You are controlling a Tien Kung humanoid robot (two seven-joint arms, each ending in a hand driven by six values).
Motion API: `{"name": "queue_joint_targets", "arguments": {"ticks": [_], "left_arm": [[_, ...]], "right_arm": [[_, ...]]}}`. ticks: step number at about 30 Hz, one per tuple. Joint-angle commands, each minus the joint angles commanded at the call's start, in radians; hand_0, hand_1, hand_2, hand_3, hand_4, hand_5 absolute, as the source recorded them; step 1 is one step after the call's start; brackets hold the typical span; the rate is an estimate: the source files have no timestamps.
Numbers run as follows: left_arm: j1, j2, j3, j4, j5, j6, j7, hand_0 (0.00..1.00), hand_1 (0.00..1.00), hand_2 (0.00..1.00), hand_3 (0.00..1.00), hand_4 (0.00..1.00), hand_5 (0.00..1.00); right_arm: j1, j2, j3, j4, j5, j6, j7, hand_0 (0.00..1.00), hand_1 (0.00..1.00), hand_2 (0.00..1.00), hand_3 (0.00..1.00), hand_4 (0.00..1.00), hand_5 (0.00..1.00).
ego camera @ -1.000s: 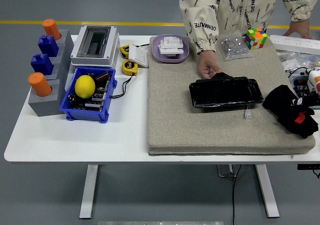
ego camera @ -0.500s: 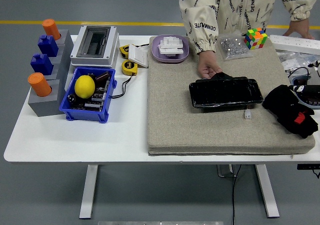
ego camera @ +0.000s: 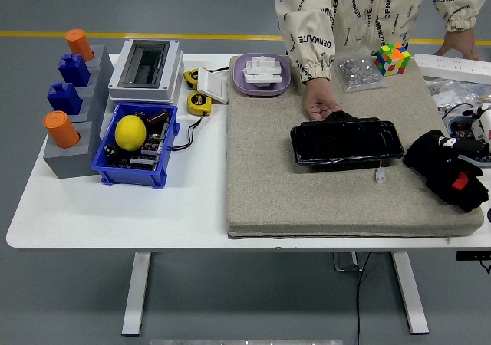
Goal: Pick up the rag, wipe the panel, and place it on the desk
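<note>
The black rag [ego camera: 443, 167], with a small red tag, lies crumpled at the right end of the grey mat [ego camera: 307, 184]. The glossy black panel [ego camera: 347, 142] lies flat at the mat's middle right. A person's hand [ego camera: 318, 103] rests on the panel's far left corner. My right hand [ego camera: 469, 147] comes in from the right edge and sits over the rag's top; dark against dark, its grip is unclear. My left arm is out of view.
A small white connector [ego camera: 380, 175] lies just in front of the panel. At the mat's back are a purple bowl [ego camera: 261, 74], a bag of small parts [ego camera: 357, 72] and a colour cube [ego camera: 392, 58]. A blue bin [ego camera: 136, 146] holding a lemon, a grey box [ego camera: 145, 69] and block stands sit at left.
My right hand has shifted a little to the left at the right edge, now reaching over the rag's top. The panel, the rag and the person's hand have stayed put.
</note>
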Motion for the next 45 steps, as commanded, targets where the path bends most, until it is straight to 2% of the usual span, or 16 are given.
{"name": "queue_joint_targets", "arguments": {"ticks": [8, 26, 45], "left_arm": [[0.003, -0.002, 0.001, 0.002, -0.003, 0.000, 0.000, 0.609, 0.640, 0.654, 0.561, 0.628, 0.440], [0.004, -0.007, 0.012, 0.002, -0.013, -0.001, 0.000, 0.609, 0.640, 0.655, 0.561, 0.628, 0.439], [0.002, -0.005, 0.014, 0.003, -0.015, -0.002, 0.000, 0.609, 0.640, 0.655, 0.560, 0.628, 0.441]], "right_arm": [[-0.001, 0.029, -0.006, -0.043, -0.022, -0.022, 0.041, 0.787, 0.734, 0.792, 0.789, 0.998, 0.628], [-0.014, 0.087, 0.008, -0.135, -0.016, -0.042, 0.081, 0.788, 0.731, 0.786, 0.783, 0.998, 0.626], [-0.028, 0.151, 0.056, -0.181, -0.008, -0.048, 0.090, 0.793, 0.731, 0.785, 0.782, 0.998, 0.618]]}}
